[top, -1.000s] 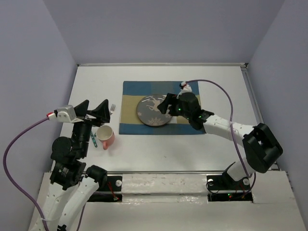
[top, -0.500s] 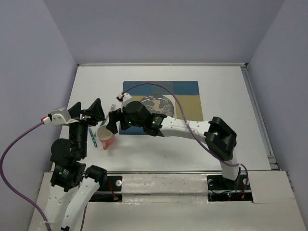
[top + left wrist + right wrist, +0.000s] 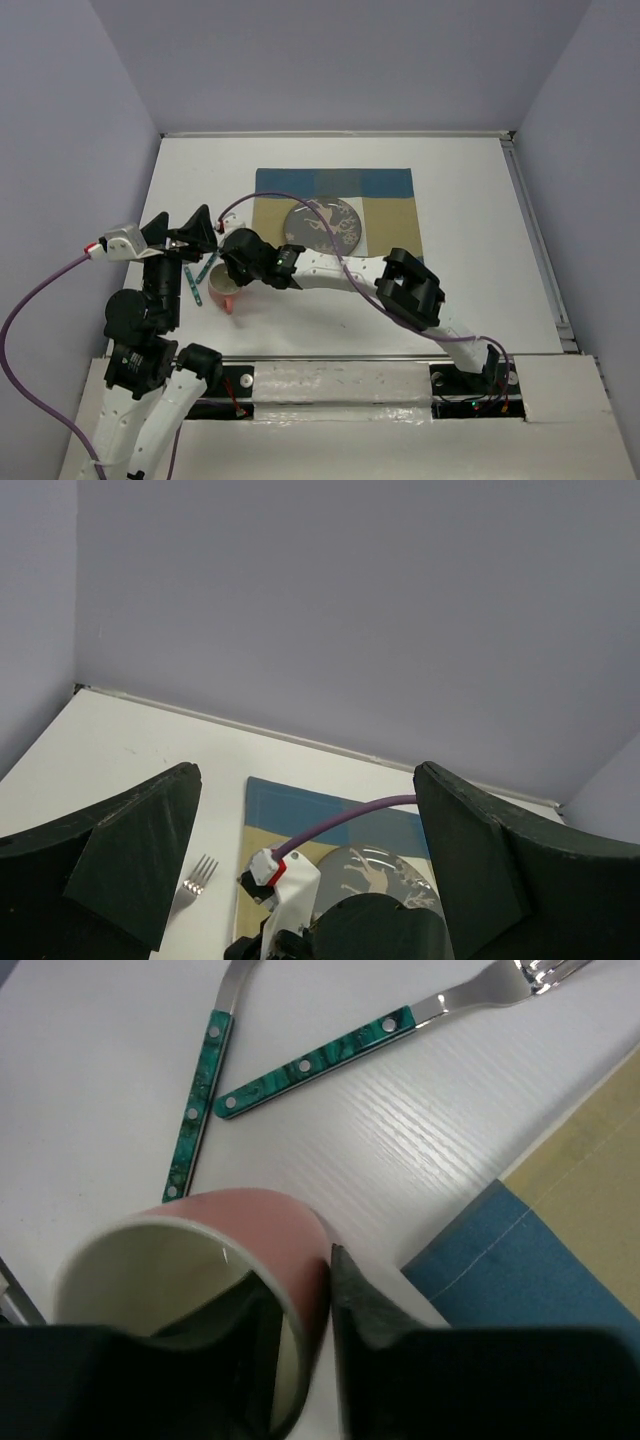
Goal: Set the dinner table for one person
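Here, the right tool (image 3: 300, 1295) pinched the pink mug (image 3: 245, 1225) by its wall, one finger inside; a green-handled fork (image 3: 320, 1058) lay just ahead on the surface (image 3: 90, 1050). The left tool (image 3: 305, 780) hung spread.

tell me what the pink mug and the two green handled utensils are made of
Pink round mug: probably glazed ceramic, with a thick wall, glossy pink outside and cream inside. Green-handled fork and the second green-handled utensil, its head out of frame: shiny silver metal, likely stainless steel; marbled green handles look like plastic or resin, each pinned with three metal rivets.
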`<state>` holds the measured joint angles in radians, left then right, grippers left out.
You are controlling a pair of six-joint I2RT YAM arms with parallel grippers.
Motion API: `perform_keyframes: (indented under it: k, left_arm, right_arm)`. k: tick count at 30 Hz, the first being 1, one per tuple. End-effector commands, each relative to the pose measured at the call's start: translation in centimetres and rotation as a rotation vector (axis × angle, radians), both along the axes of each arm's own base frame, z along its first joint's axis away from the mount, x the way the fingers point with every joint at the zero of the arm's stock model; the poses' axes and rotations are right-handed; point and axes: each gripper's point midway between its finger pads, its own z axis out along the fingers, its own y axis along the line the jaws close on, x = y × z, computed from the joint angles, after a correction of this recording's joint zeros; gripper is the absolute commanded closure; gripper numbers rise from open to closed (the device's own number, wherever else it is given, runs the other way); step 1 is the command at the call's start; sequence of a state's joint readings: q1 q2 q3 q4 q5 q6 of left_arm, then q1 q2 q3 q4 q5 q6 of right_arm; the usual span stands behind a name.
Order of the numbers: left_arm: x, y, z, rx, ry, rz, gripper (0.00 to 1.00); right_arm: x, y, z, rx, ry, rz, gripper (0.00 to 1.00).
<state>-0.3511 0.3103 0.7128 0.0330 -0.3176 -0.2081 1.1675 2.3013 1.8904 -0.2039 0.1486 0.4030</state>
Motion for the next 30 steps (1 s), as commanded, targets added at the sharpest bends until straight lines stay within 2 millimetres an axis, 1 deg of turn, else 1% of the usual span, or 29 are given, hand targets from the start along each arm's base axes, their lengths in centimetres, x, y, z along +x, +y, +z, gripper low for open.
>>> perform_keyframes:
  k: [1,2,3,5,6,7,8,9,10,11,12,13,14,15,17,18,19,21,22,24,25,26,27,28,29,30]
  left_arm:
    - [-0.4,0.2,1.1,-0.017,-0.05,0.001,0.01]
    - [-0.5,0.2,1.2,-0.018,-0.053,-0.001,0.01]
    - [-0.5,0.1,1.2,-0.017,-0.053,-0.004,0.01]
    - [-0.5,0.1,1.2,-0.017,-0.053,-0.004,0.01]
    - [-0.5,0.1,1.1,-0.016,-0.052,-0.004,0.01]
    - [-0.4,0.1,1.1,-0.015,-0.05,-0.006,0.01]
    - [-0.4,0.0,1.1,-0.015,-0.051,-0.007,0.01]
    - [-0.5,0.0,1.1,-0.014,-0.052,-0.009,0.01]
    - [-0.5,0.0,1.2,-0.013,-0.054,-0.013,0.01]
    - [-0.5,-0.1,1.2,-0.014,-0.055,-0.016,0.01]
    - [-0.5,-0.3,1.1,-0.012,-0.054,-0.024,0.01]
    - [-0.5,-0.4,1.2,-0.01,-0.058,-0.034,0.01]
    - [-0.6,-0.5,1.3,-0.01,-0.061,-0.038,0.01]
    - [-0.6,-0.8,1.3,-0.006,-0.064,-0.053,0.01]
    - [-0.7,-1.2,1.4,-0.004,-0.072,-0.075,0.01]
    - [-0.8,-1.5,1.4,0.001,-0.075,-0.091,0.01]
    - [-0.8,-1.7,1.5,0.003,-0.077,-0.098,0.01]
    - [-0.7,-1.8,1.5,0.004,-0.077,-0.104,0.01]
    - [-0.5,-1.8,1.3,0.001,-0.069,-0.101,0.01]
    - [-0.4,-1.8,1.2,-0.001,-0.063,-0.099,0.01]
    - [-0.3,-2.0,1.1,-0.002,-0.058,-0.106,0.01]
    - [-0.1,-2.1,1.0,-0.003,-0.051,-0.107,0.01]
    - [-0.1,-2.2,1.0,-0.001,-0.05,-0.113,0.01]
    - [0.0,-2.3,0.9,-0.001,-0.044,-0.115,0.01]
    - [0.0,-2.4,0.9,0.0,-0.044,-0.118,0.01]
    - [0.0,-2.4,0.8,0.002,-0.042,-0.121,0.01]
  right_arm:
    - [0.1,0.8,4.3,0.048,-0.067,-0.016,0.92]
    - [0.2,0.7,4.7,0.052,-0.076,-0.023,1.0]
    - [0.5,0.4,5.7,0.062,-0.094,-0.038,1.0]
    - [0.9,-0.1,6.9,0.074,-0.121,-0.064,1.0]
    - [1.3,-0.4,8.0,0.091,-0.152,-0.078,1.0]
    - [1.8,-1.4,9.9,0.107,-0.196,-0.114,1.0]
    - [2.1,-2.2,10.7,0.098,-0.224,-0.131,1.0]
    - [3.0,-3.1,11.8,0.103,-0.257,-0.164,1.0]
    - [4.3,-4.6,12.9,0.088,-0.304,-0.207,1.0]
    - [5.0,-6.5,14.5,0.095,-0.323,-0.231,1.0]
    - [6.0,-7.9,15.3,0.1,-0.333,-0.257,1.0]
    - [8.8,-10.6,15.8,0.091,-0.344,-0.313,1.0]
    - [9.8,-13.0,16.6,0.09,-0.353,-0.346,1.0]
    - [12.9,-16.5,16.9,0.072,-0.364,-0.419,1.0]
    - [15.5,-20.5,17.2,0.057,-0.366,-0.487,1.0]
    - [16.3,-22.4,17.2,0.047,-0.362,-0.507,1.0]
    - [18.4,-25.5,17.0,0.027,-0.359,-0.561,1.0]
    - [20.1,-28.6,16.6,-0.004,-0.357,-0.609,1.0]
    - [21.7,-31.3,16.3,-0.027,-0.352,-0.652,1.0]
    - [23.1,-34.0,15.9,-0.059,-0.345,-0.693,1.0]
    - [24.0,-35.0,15.4,-0.076,-0.337,-0.701,1.0]
    - [25.1,-37.4,14.9,-0.1,-0.323,-0.74,1.0]
    - [25.7,-38.4,14.7,-0.114,-0.32,-0.75,1.0]
    - [26.6,-39.0,14.3,-0.119,-0.313,-0.757,1.0]
    - [27.1,-39.8,13.7,-0.136,-0.294,-0.765,1.0]
    - [28.0,-41.1,12.8,-0.144,-0.275,-0.777,1.0]
